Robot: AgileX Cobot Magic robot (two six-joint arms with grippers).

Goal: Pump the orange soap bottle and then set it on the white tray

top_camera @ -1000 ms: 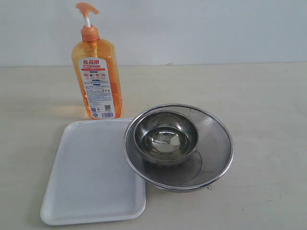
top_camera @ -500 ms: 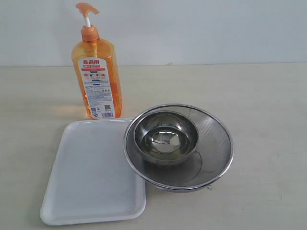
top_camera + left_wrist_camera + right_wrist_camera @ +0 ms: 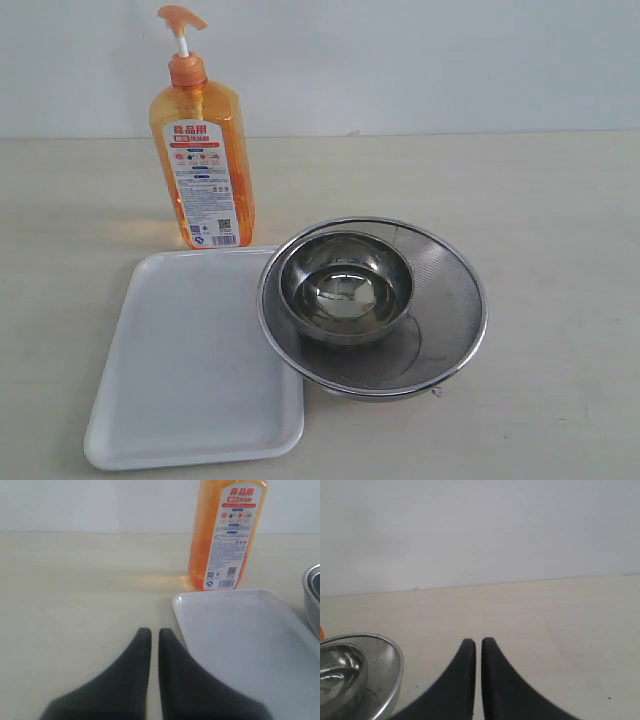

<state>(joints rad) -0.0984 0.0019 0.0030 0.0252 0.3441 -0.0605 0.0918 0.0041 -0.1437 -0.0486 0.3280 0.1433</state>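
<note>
The orange soap bottle (image 3: pixel 200 150) stands upright on the table at the back left, label facing the camera, pump head raised on its white stem. Just in front of it lies the white tray (image 3: pixel 180 380), with nothing on it. Neither arm shows in the exterior view. In the left wrist view my left gripper (image 3: pixel 155 631) is shut and holds nothing; it hovers over bare table beside the tray (image 3: pixel 250 640), well short of the bottle (image 3: pixel 222 535). In the right wrist view my right gripper (image 3: pixel 478 641) is also shut and holds nothing, over bare table.
A round steel mesh strainer (image 3: pixel 440 300) with a steel bowl (image 3: pixel 345 290) inside it sits to the right of the tray, its rim overlapping the tray's edge. The strainer (image 3: pixel 385 665) lies beside the right gripper. A pale wall stands behind the table.
</note>
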